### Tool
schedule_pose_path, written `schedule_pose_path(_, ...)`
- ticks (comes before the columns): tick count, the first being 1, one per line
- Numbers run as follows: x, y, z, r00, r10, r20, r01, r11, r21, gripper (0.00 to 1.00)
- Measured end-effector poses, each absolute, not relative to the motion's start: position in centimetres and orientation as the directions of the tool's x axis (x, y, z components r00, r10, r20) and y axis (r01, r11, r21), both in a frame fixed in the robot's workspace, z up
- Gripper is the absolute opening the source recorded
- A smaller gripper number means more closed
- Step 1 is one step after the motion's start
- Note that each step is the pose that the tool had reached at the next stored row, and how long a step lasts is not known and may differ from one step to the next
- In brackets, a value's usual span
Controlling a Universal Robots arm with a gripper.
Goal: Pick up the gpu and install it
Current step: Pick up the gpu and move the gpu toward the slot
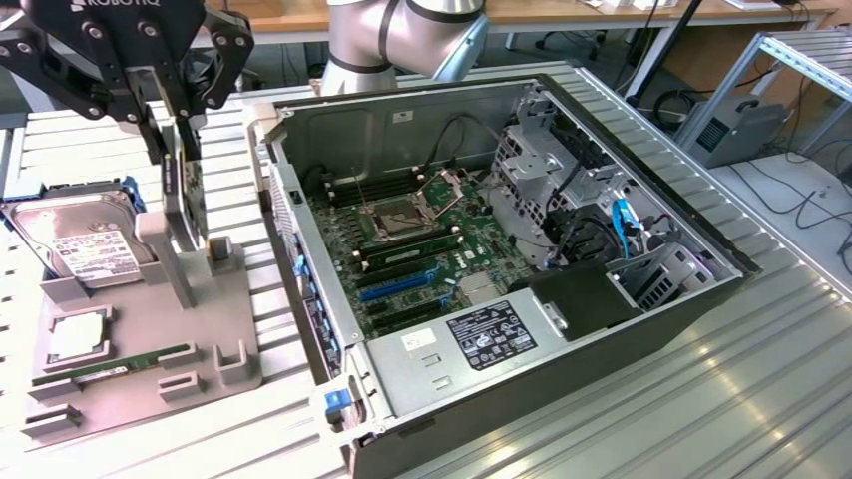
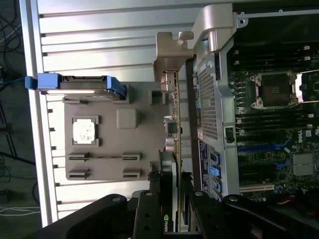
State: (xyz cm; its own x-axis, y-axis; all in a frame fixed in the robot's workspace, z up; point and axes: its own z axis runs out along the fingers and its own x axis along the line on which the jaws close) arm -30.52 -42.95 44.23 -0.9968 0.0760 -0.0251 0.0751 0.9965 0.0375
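Exterior view: claw [image 1: 176, 135] pinching gpu [image 1: 187, 205] by its upper edge, upright at holder [image 1: 134, 329] on table [image 1: 745, 399], beside open case [image 1: 560, 399]; likely held on edge to suit a motherboard slot [image 1: 399, 287]. Wrist view: gpu [image 2: 175, 129] edge-on between fingers [image 2: 148, 214], alongside case [image 2: 214, 99].

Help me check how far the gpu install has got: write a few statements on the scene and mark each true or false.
1. The gripper is clamped on the gpu. True.
2. The gpu is seated in the motherboard. False: it stands upright over the gray tray, outside the case.
3. The case is open, with the motherboard in plain sight. True.
4. The hard drive lies inside the case. False: it sits at the tray, to the exterior view's left of the case.
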Motion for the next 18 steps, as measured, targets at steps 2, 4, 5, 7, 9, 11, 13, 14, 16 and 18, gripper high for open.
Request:
schedule_pose_path(2,-30.51,-42.94,44.25,-0.997,0.076,-0.025,0.075,0.996,0.038,0.27)
schedule_pose_path(4,-30.51,-42.94,44.25,-0.997,0.076,-0.025,0.075,0.996,0.038,0.27)
schedule_pose_path(5,-30.51,-42.94,44.26,-0.997,0.076,-0.025,0.075,0.996,0.038,0.27)
schedule_pose_path(7,-30.52,-42.95,44.26,-0.997,0.076,-0.025,0.075,0.996,0.037,0.27)
schedule_pose_path(9,-30.50,-42.94,44.27,-0.997,0.076,-0.025,0.075,0.996,0.037,0.27)
schedule_pose_path(11,-30.39,-42.94,44.27,-0.997,0.076,-0.025,0.075,0.996,0.037,0.27)
schedule_pose_path(13,-30.21,-42.95,44.26,-0.997,0.076,-0.025,0.075,0.996,0.037,0.27)
schedule_pose_path(14,-30.14,-42.94,44.26,-0.997,0.076,-0.025,0.075,0.996,0.037,0.27)
schedule_pose_path(16,-29.98,-42.95,44.26,-0.997,0.076,-0.025,0.075,0.996,0.038,0.27)
schedule_pose_path(18,-29.79,-42.94,44.26,-0.997,0.076,-0.025,0.075,0.996,0.037,0.27)
